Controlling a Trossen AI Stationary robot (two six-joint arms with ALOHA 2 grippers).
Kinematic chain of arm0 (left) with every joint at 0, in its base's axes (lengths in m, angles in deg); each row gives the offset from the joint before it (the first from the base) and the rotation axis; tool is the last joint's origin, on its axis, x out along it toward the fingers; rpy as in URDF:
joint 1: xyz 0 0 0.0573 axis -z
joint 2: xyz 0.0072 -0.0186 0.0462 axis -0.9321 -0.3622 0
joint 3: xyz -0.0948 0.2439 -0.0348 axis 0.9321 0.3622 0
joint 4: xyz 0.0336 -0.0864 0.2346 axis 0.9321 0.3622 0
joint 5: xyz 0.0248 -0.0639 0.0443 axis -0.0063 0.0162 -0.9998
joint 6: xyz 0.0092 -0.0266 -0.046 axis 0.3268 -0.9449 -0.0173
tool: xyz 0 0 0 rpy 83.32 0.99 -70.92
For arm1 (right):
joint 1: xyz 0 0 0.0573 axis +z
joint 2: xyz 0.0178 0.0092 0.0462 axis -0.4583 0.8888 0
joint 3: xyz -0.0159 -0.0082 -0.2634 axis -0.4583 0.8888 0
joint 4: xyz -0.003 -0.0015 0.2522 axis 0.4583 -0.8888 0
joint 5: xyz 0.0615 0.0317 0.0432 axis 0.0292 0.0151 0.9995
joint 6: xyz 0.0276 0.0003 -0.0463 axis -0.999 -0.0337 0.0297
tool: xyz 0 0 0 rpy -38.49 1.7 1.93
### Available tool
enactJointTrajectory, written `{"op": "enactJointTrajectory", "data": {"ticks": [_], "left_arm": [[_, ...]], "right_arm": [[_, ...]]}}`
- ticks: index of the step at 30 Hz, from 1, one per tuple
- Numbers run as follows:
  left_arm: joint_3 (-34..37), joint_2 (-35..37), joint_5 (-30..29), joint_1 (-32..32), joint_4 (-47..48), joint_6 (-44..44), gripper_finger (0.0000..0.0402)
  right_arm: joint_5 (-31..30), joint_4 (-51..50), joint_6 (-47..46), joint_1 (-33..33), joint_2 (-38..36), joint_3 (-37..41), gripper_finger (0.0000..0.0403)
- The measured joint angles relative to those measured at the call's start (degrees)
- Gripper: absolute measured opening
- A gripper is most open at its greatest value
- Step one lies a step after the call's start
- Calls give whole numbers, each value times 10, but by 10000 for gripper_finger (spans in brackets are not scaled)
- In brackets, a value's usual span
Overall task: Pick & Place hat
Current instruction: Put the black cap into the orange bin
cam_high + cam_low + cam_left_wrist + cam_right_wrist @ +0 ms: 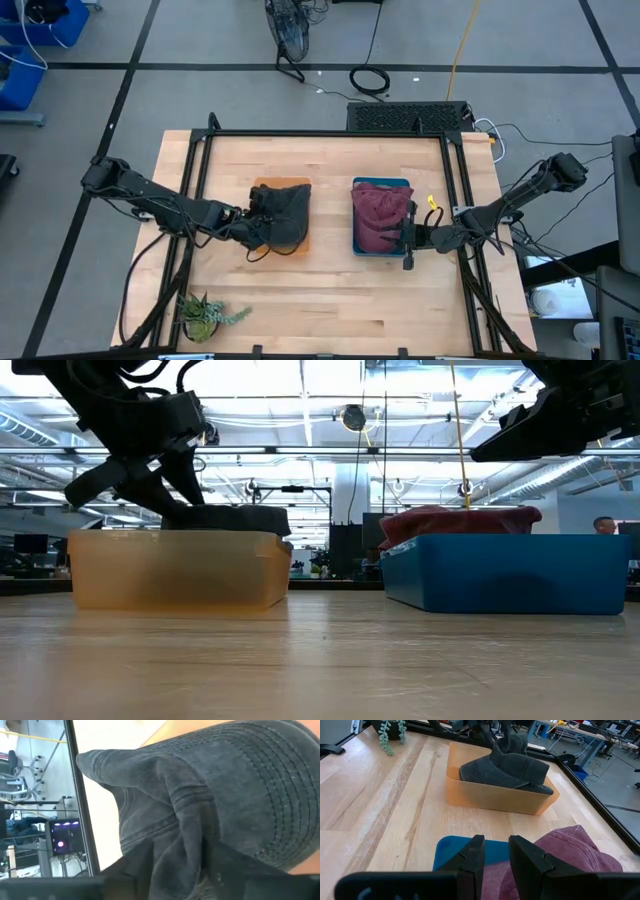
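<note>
A dark grey hat point(285, 212) lies in the orange tray point(175, 570), its crown showing above the rim point(235, 518). My left gripper point(182, 877) is at the hat's left edge point(252, 228), slanting down, open, with a bunched fold of the hat between its fingers. A maroon hat point(378, 215) fills the blue tray point(510, 572) and bulges over its rim. My right gripper point(494, 857) hovers at the blue tray's right near corner point(408, 240), fingers a little apart with nothing between them, the maroon hat point(565, 860) just beside it. My left gripper has a pinched-up ridge of the grey hat's cloth point(192, 835) standing between its two fingers point(132, 870), which come slanting down from the table's left. Whether the fingers touch the cloth I cannot tell. The hat rests in the tray.
A small potted plant point(205, 315) stands near the table's front left corner. Black frame rails point(325, 133) run along the table's far edge and both sides. A yellow piece point(432, 203) sits just right of the blue tray. Bare wood lies in front of both trays.
</note>
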Motion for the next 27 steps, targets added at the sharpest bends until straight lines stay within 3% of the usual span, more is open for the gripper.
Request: {"op": "enactJointTrajectory", "data": {"ticks": [5, 11, 18, 24, 27], "left_arm": [[0, 0, -3, 10, -17, -4, 230], [-31, 0, -6, 35, -16, -19, 261], [-52, 16, -6, 47, 72, -94, 241], [-51, 19, -33, 46, 227, -184, 200], [-43, 19, -58, 41, 239, -210, 175]], "right_arm": [[-1, 19, 0, -1, 0, 0, 75], [7, 168, 32, -31, 28, 0, 75], [127, 303, 61, -114, 132, -26, 74], [213, 309, 109, -177, 266, -150, 74], [242, 307, 120, -209, 330, -213, 74]]}}
